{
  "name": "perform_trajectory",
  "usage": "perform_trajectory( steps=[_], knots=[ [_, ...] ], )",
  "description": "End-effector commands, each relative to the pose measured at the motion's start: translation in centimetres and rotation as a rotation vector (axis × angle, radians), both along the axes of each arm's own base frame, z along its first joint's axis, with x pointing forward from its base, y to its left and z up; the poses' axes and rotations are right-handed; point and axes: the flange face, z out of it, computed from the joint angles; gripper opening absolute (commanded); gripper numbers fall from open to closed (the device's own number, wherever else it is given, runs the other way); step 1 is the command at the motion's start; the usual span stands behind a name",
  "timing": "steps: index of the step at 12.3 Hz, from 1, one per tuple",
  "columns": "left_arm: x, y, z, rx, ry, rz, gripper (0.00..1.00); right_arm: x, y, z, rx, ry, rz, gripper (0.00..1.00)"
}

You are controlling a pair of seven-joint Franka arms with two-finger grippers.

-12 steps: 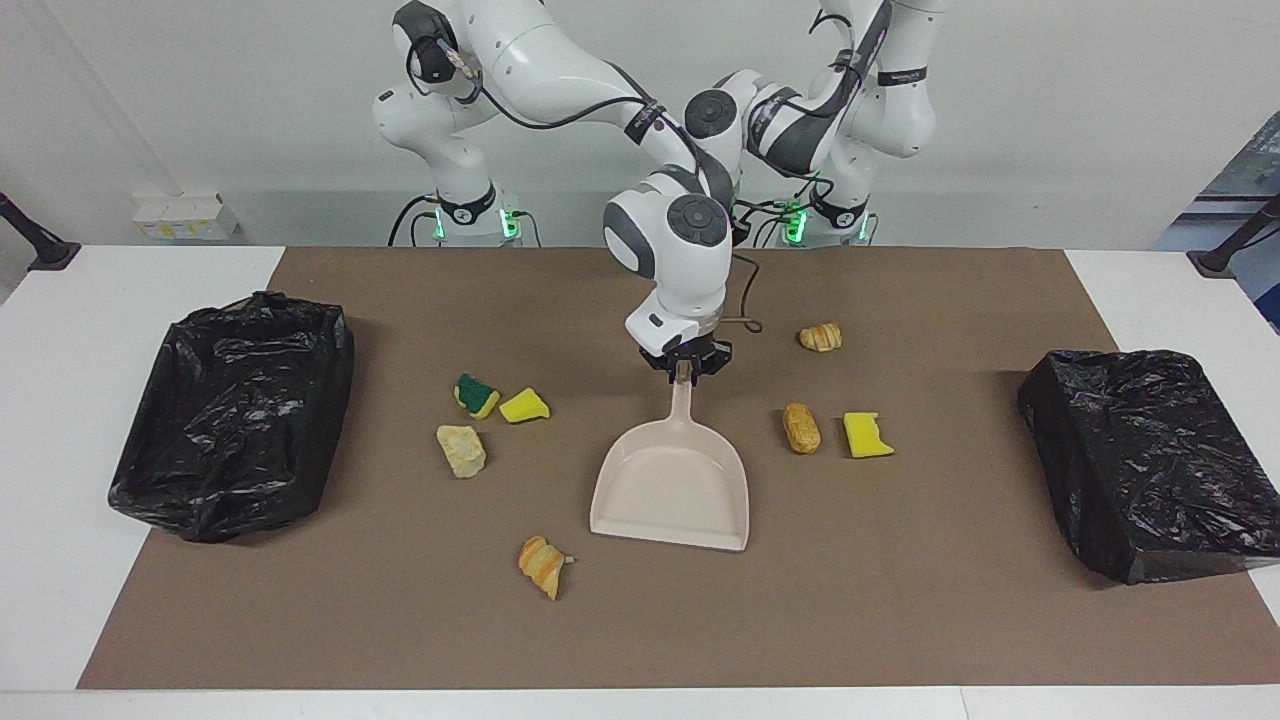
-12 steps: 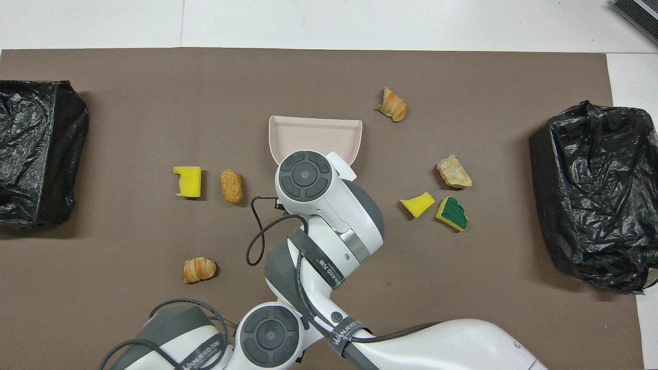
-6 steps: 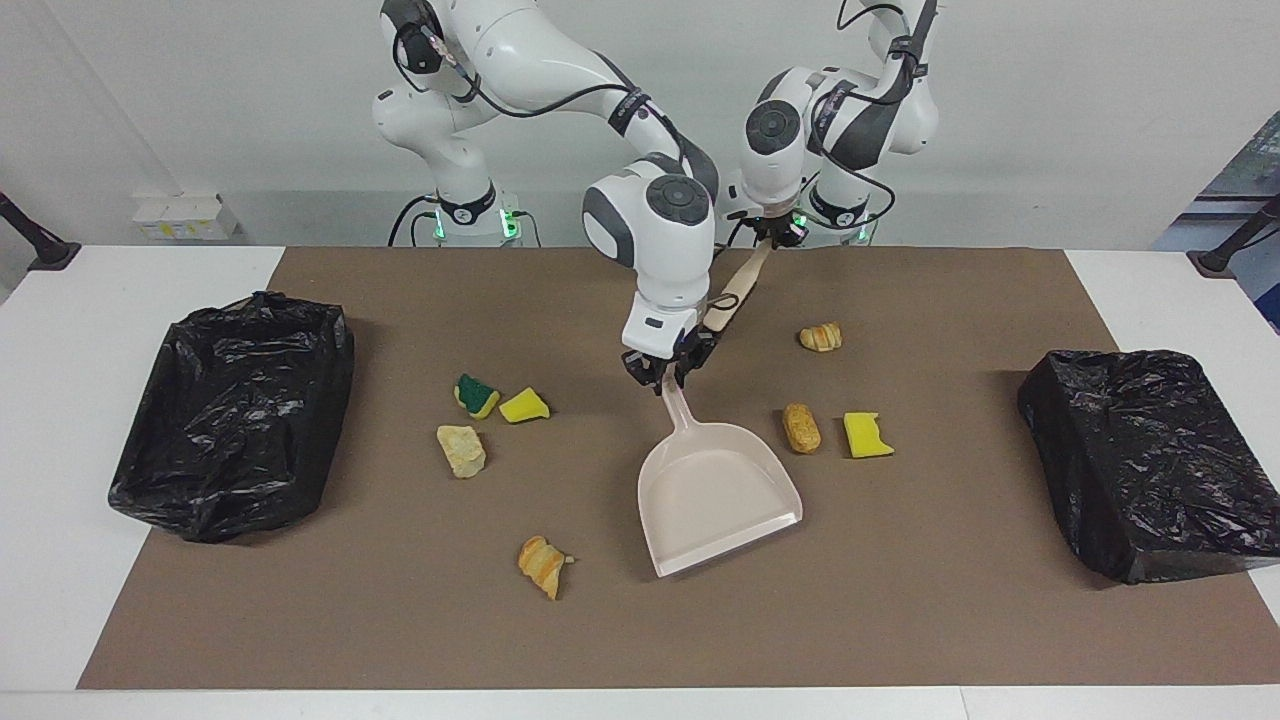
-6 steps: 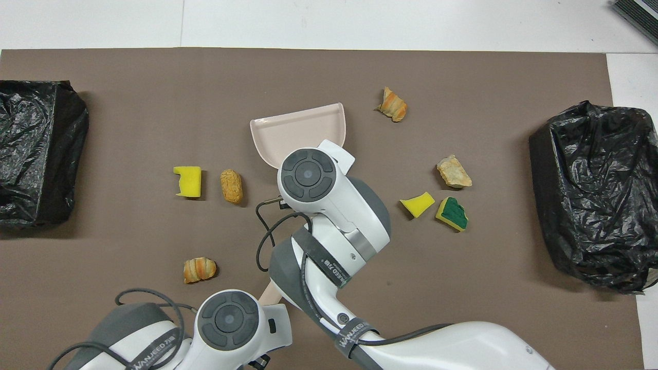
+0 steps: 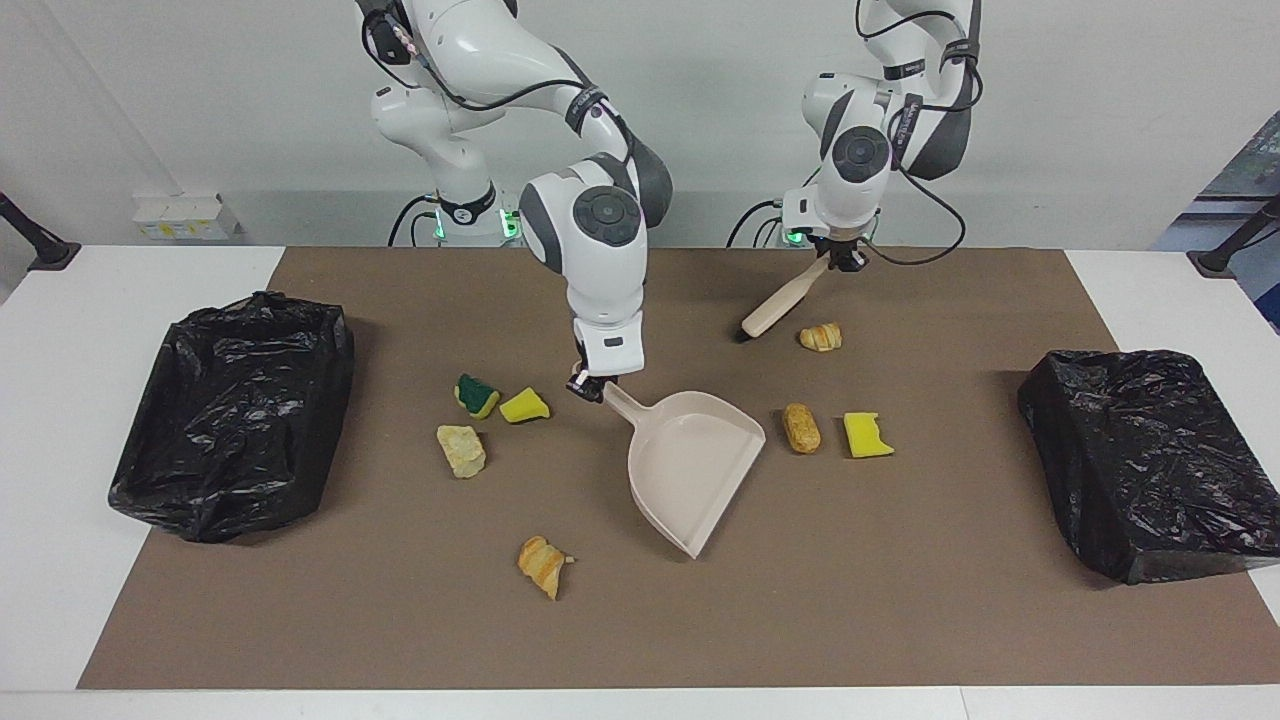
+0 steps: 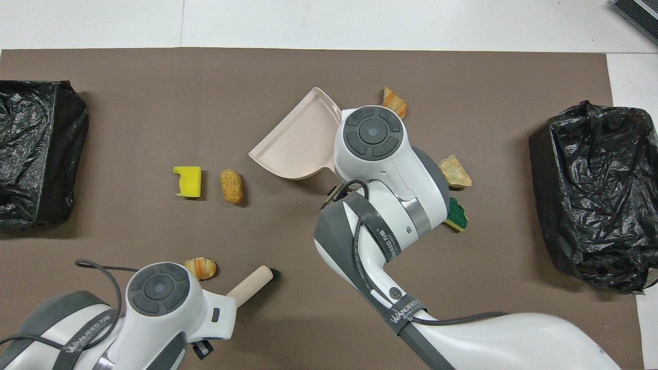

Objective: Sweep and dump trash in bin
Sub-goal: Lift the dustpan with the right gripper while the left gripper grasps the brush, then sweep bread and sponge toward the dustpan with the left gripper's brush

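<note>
At the handle tip of the dustpan point(image 5: 690, 470), over the brown mat point(image 5: 640, 630): right gripper point(image 5: 590, 388), claw pinched narrow on the handle. Pan tilted, mouth turned away from the robots and toward the left arm's end of the table; contact with the mat cannot be told. Beside the handle, toward the right arm's end: green-topped sponge point(image 5: 477, 395) and yellow sponge wedge point(image 5: 524, 405), close together. Slightly farther from the robots than those two, toward the same end from the dustpan: pale bread lump point(image 5: 461, 450). Farther from the robots than the dustpan, off its outer corner: croissant piece point(image 5: 543, 567). Just beside the pan's corner, toward the left arm's end: bread roll point(image 5: 801, 427), with notched yellow sponge point(image 5: 867, 435) next to it, one step more from the dustpan. Nearer to the robots than the dustpan, toward the left arm's end: small croissant point(image 5: 821, 337), just beside the black-bristled end of the brush point(image 5: 775, 313). Brush slanted, upper end of its beige handle clamped in the left gripper point(image 5: 838, 262), claw narrow, over the mat's robot-side strip. Well apart from the dustpan, one at each end of the table: black-bagged bin point(image 5: 235, 410) at the right arm's end, second black-bagged bin point(image 5: 1150, 455) at the left arm's end.
</note>
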Motion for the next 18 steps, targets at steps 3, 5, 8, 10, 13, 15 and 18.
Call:
perform_trajectory(
  steps=[3, 5, 8, 10, 13, 15, 18],
  knots=[
    [3.9, 5.7, -1.1, -0.085, -0.089, -0.042, 0.00, -0.1, -4.7, -0.8, 0.008, 0.046, 0.479, 0.00],
    [6.9, 5.6, -0.8, -0.100, -0.158, -0.032, 0.00, -1.0, -5.0, -1.2, -0.053, 0.053, 0.528, 0.00],
    [11.3, 5.8, 1.5, -0.098, -0.167, 0.003, 0.00, -1.4, -5.2, -1.4, -0.055, 0.057, 0.533, 0.00],
    [12.2, 5.8, 5.4, -0.095, -0.184, 0.018, 0.00, -1.6, -5.1, -1.4, -0.057, 0.062, 0.534, 0.00],
    [11.9, 6.8, 8.1, -0.035, -0.215, 0.267, 0.00, -2.2, -4.1, -1.3, -0.058, 0.058, 0.543, 0.00],
    [12.2, 8.1, 7.9, 0.003, -0.232, 0.429, 0.00, -2.5, -3.4, -1.5, -0.059, 0.050, 0.551, 0.00],
    [12.8, 10.0, 6.4, 0.120, -0.260, 0.720, 0.00, -3.5, -1.9, -1.7, -0.074, 0.052, 0.577, 0.00]
  ],
)
